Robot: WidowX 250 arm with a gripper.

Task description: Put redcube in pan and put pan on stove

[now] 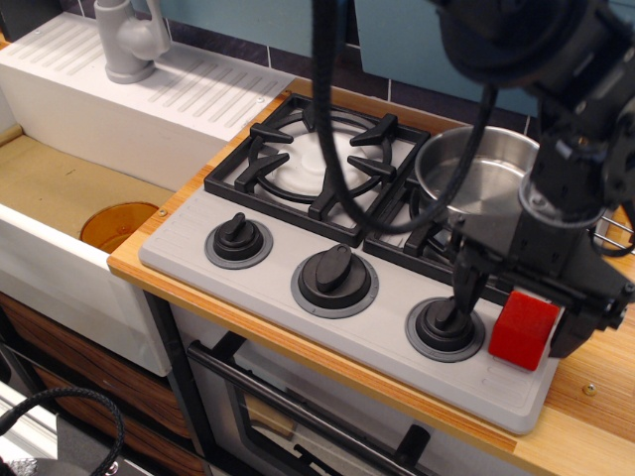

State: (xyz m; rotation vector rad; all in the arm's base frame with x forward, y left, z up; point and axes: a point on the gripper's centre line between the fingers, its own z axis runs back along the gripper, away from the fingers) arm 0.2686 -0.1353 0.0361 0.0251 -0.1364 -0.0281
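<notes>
Observation.image: glossy redcube (522, 330) between open end effector (518, 313) fingers.

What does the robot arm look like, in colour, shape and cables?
The arm is black and bulky, ending in a rounded wrist with a pale ring. The gripper is matte black with two long tapering jaws. A thick black braided cable loops down from the top.

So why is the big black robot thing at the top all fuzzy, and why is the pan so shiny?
In the observation.image view, the arm's upper part sits closest to the camera, so it looks soft and blurred, while the redcube and the knobs look sharper. The steel pan mirrors the room light in bright streaks. The open pincer casts a faint shadow on the grey stove.
</notes>
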